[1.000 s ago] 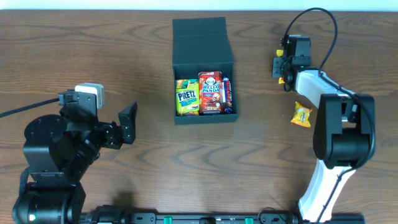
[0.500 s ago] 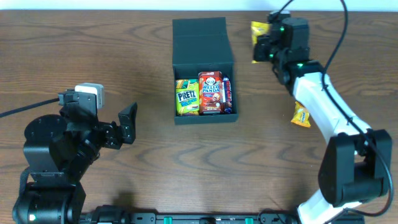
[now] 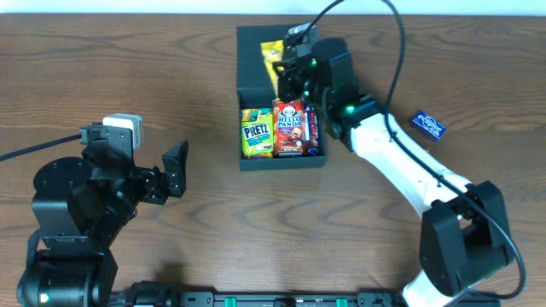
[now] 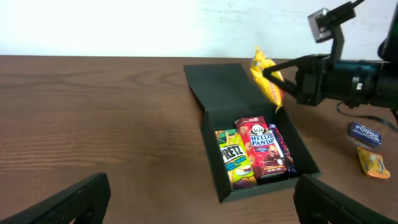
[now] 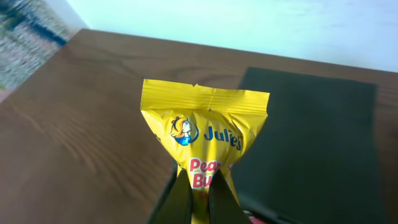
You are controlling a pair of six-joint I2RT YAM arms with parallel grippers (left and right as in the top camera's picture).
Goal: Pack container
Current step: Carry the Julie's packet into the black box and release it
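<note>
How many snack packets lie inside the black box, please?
3: Pretz left, Hello Panda in the middle, a dark packet by the right wall; others may hide underneath.

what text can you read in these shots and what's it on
"PRETZ": green box in the container.
"HELLO PANDA": red box beside it.
"Jule's", then cut-off "Pea", "Bu": yellow packet in the right gripper.
Blue packet: print too small to read.

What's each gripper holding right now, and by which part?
The right gripper pinches the yellow packet around its middle, top seam free. The left gripper is open and empty.
</note>
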